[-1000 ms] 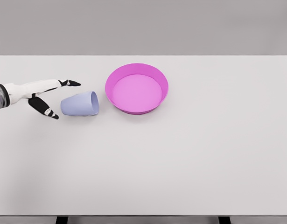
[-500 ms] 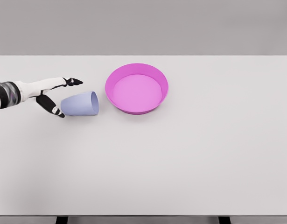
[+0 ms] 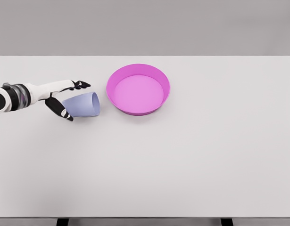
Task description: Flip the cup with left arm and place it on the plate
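A pale blue cup [image 3: 83,104] lies on its side on the white table [image 3: 182,155], its mouth turned right toward the plate. The magenta plate [image 3: 138,89] with a raised rim sits just right of it. My left hand [image 3: 75,100] reaches in from the left edge and straddles the cup's closed end. Its fingers [image 3: 81,84] stretch over the cup's far side and the thumb [image 3: 63,112] lies at its near side. The fingers are spread, not closed on the cup. The right arm is out of view.
My left hand has slid right along the table, from short of the cup's base to around it. Cup and plate have not moved.
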Robot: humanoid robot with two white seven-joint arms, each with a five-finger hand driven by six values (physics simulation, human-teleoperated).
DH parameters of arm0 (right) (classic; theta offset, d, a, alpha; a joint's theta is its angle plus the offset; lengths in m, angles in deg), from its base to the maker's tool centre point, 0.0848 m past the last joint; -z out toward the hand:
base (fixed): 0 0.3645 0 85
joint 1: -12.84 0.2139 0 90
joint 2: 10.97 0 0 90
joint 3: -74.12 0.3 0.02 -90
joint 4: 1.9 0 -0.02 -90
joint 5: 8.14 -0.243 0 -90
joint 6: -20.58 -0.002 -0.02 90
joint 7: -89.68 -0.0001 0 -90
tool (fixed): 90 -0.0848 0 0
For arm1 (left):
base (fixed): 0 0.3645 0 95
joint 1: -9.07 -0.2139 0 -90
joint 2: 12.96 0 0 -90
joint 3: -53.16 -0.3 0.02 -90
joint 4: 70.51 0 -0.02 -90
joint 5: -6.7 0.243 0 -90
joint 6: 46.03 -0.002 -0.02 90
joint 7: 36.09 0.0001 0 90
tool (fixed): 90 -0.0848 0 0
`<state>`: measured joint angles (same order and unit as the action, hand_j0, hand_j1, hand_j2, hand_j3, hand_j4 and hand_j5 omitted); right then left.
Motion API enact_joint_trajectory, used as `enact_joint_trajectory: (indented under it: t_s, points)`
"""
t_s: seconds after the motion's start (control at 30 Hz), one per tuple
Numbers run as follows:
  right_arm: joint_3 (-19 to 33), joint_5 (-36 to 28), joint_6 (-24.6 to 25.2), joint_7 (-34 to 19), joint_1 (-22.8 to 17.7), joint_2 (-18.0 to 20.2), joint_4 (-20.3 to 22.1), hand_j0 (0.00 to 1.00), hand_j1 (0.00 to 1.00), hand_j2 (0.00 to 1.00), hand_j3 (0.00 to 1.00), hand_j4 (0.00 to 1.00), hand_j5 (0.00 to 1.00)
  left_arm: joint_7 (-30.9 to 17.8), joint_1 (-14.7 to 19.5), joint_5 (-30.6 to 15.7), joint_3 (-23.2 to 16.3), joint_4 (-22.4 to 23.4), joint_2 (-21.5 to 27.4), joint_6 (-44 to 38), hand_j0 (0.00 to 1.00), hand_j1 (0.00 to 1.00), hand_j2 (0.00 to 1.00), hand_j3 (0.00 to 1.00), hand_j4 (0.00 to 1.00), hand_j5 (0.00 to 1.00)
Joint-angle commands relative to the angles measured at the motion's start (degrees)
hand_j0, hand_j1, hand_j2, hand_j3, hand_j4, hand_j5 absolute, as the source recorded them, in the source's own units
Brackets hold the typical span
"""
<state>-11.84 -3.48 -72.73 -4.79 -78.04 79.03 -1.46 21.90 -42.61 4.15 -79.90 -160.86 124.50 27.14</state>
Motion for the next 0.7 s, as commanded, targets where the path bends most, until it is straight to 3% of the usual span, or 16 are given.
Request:
enact_joint_trajectory:
  t_s: [0.0, 0.4, 0.67]
  points:
    - [0.0, 0.0, 0.0, 0.0, 0.1, 0.0, 0.0, 1.0, 1.0, 1.0, 1.0, 1.0, 1.0, 0.0, 0.0, -0.1, 0.0, -0.2, -0.3, -3.0, 1.0, 1.0, 1.0, 1.0, 1.0, 1.0]
    - [0.0, 0.0, 0.0, 0.0, 0.0, 0.0, 0.0, 1.0, 1.0, 1.0, 1.0, 1.0, 1.0, 0.0, 0.4, -0.1, 0.2, -2.6, -2.9, -8.2, 1.0, 1.0, 1.0, 1.0, 1.0, 1.0]
    - [0.0, 0.0, 0.0, 0.0, 0.1, 0.0, 0.0, 1.0, 1.0, 1.0, 1.0, 1.0, 1.0, 0.5, 0.3, -0.1, 0.3, -1.1, -4.6, -8.2, 1.0, 1.0, 1.0, 1.0, 1.0, 1.0]
